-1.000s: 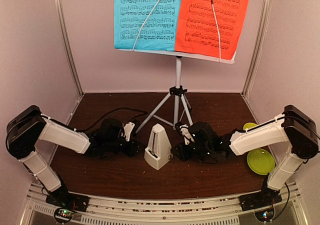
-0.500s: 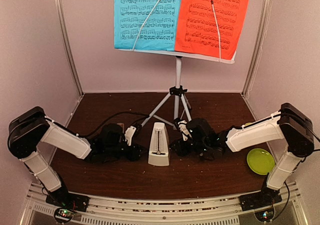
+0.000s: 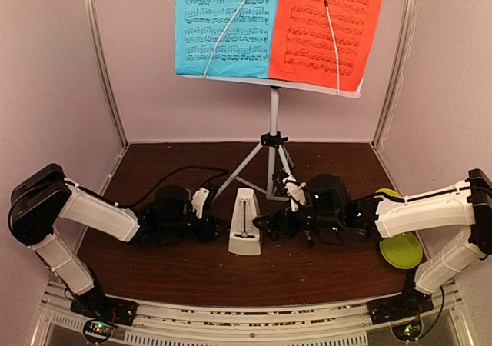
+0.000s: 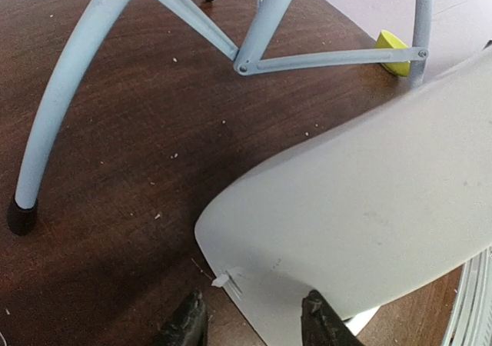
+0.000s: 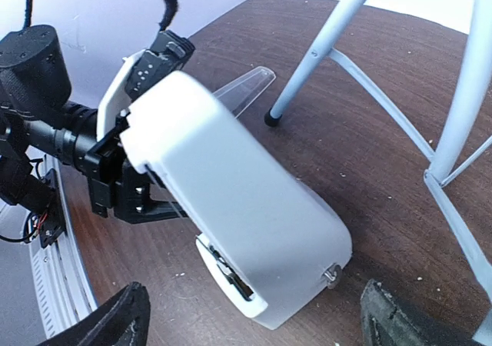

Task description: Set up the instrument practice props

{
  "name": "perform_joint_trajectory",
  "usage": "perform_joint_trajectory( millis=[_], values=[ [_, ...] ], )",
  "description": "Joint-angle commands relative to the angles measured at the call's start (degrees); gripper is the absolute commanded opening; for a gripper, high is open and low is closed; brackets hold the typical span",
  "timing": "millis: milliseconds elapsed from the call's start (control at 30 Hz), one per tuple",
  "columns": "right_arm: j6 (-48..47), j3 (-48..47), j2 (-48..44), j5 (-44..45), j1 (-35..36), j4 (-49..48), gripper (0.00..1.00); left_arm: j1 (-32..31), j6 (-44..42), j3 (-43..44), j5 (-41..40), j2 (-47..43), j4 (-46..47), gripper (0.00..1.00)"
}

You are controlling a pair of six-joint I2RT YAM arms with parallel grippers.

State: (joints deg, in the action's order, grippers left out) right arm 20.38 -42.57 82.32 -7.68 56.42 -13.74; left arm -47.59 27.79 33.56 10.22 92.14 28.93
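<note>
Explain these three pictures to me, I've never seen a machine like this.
Two robot arms are bolted at the near edge of a brown table. One picture looks down from above and behind them; the other two come from a camera on each wrist. On the table are a music stand with a blue sheet and a red sheet, a white metronome and a green plate. The left jaws straddle the metronome's edge; whether they pinch it is unclear. The right jaws are wide open either side of it, holding nothing.
</note>
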Motion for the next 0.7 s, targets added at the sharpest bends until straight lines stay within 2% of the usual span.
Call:
perform_joint_trajectory(
  millis=[0,333,500,667],
  values=[
    [2.65,-3.63,2.18,0.97,1.55,-0.43,0.93,0.31,1.06,0.90,1.77,1.64,4.37,0.44],
    [5.63,-6.56,5.39,6.81,2.42,-0.99,0.83,-0.28,3.20,-0.49,2.70,2.90,8.70,0.44],
    [5.93,-7.65,6.79,8.94,2.43,-0.06,0.69,-0.40,3.42,-0.51,2.61,3.19,8.84,0.44],
    [6.70,-7.34,6.98,10.57,2.40,0.53,0.63,-0.40,3.27,-0.86,2.48,3.26,8.91,0.44]
  ],
)
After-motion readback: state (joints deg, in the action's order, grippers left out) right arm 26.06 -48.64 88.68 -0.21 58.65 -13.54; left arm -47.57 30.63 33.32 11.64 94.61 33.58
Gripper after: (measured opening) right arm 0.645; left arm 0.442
